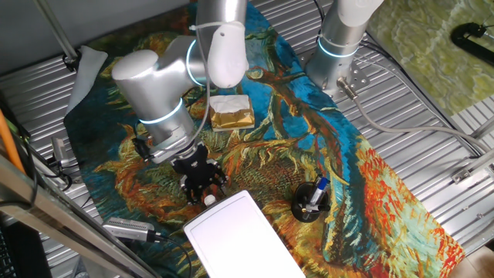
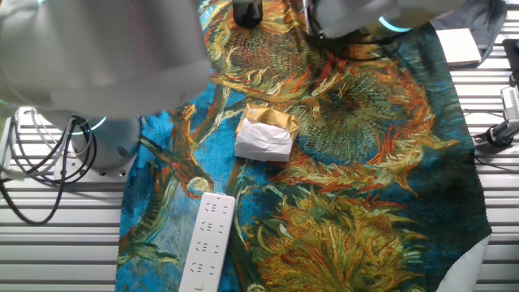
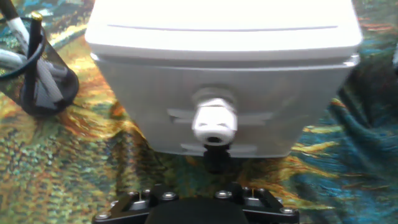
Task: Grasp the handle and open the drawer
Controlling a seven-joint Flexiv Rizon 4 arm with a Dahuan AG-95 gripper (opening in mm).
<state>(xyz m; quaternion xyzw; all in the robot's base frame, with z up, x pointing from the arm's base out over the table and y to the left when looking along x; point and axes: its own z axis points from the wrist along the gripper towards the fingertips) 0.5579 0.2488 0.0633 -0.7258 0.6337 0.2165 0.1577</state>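
Note:
The drawer is a flat-topped white box (image 1: 241, 235) on the patterned cloth at the front of the table. Its front faces my gripper and carries a round white knob handle (image 1: 208, 201). In the hand view the drawer front (image 3: 261, 106) fills the middle, shut, with the handle (image 3: 214, 122) dead centre. My black gripper (image 1: 205, 188) hovers just short of the handle. Its fingers (image 1: 221, 184) are spread apart and hold nothing. In the hand view the hand's two black fingers show at the bottom edge, spread apart.
A black cup with pens (image 1: 311, 202) stands right of the drawer and also shows in the hand view (image 3: 40, 74). A gold-and-white foil block (image 1: 231, 112) lies behind the gripper, mid-cloth (image 2: 263, 138). A white power strip (image 2: 207, 243) lies on the cloth. A second arm's base (image 1: 340, 46) stands at the back.

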